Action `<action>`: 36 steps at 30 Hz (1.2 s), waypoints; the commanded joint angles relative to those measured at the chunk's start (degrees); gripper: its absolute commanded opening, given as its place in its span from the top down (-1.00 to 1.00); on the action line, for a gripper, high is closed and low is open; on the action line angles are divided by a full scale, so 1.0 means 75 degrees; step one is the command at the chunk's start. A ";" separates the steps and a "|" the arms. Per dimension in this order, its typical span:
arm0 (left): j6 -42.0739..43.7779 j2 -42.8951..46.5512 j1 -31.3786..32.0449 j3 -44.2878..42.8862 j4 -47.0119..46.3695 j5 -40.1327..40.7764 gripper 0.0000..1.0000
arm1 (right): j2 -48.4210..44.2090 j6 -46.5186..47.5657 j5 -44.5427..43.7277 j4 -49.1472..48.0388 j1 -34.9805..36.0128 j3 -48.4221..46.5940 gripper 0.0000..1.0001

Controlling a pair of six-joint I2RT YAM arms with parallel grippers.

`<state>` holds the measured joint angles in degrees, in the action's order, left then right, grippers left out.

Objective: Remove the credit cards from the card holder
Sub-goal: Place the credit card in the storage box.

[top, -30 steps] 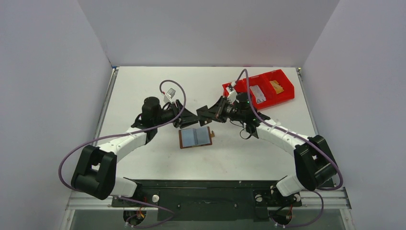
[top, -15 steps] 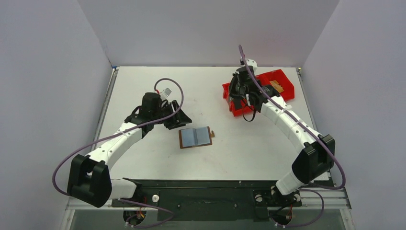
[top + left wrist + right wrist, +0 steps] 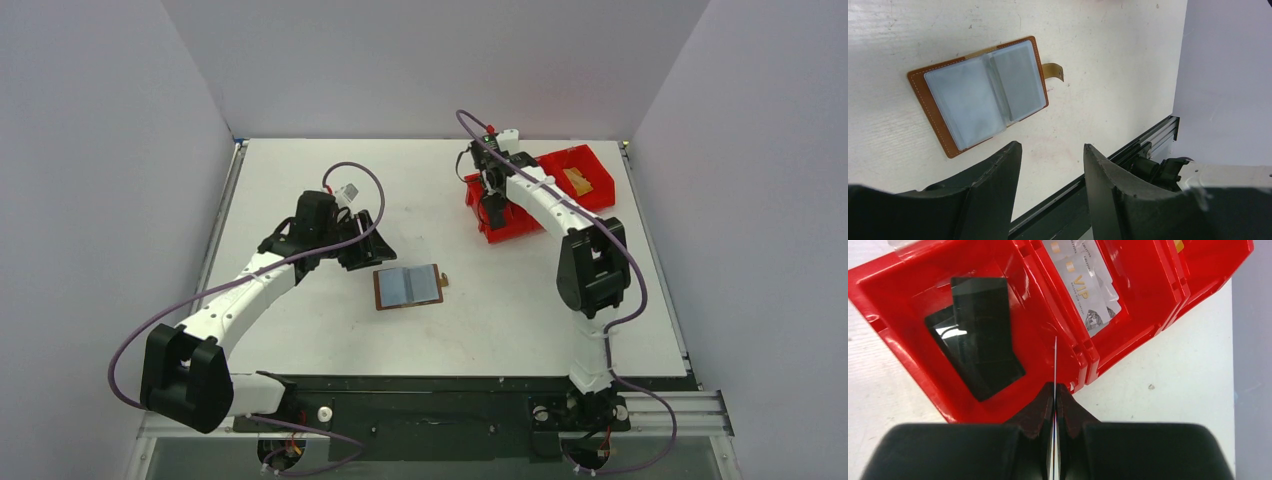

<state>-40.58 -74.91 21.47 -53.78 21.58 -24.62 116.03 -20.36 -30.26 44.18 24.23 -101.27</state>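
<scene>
While right fingers clench a thin, stiff, likely slippery credit card edge-on above the 1 o'clock red bin, left fingers stand released.

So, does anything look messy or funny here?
Only a little. The black cards in the red bin's end compartment lie crooked, one overlapping the other. The right gripper pinches another card on edge above the bin. Nothing looks spilled or broken.
</scene>
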 commanded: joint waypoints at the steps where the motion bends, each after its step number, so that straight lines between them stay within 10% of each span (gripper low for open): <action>1: 0.0195 -0.0050 -0.0051 -0.0363 0.0024 0.0024 0.07 | 0.0238 0.0313 -0.0609 0.0202 -0.0007 -0.0691 1.00; 16: 0.0056 0.0018 -0.0040 -0.0244 -0.0125 0.0097 0.07 | 0.1216 0.0376 -0.0466 -0.0096 -0.0008 -0.1339 1.00; 26: -0.0025 0.0073 -0.0039 -0.0198 -0.0207 0.0065 0.06 | 0.0890 0.0129 0.0201 -0.0049 0.0013 -0.1426 0.03; 36: -0.0054 0.0114 -0.0039 -0.0211 -0.0204 0.0112 0.06 | 0.0290 -0.0111 0.0841 0.0062 0.0080 -0.1441 -0.24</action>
<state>-41.10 -75.18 21.32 -54.06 21.82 -24.21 124.97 -19.68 -25.96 44.56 24.43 -109.62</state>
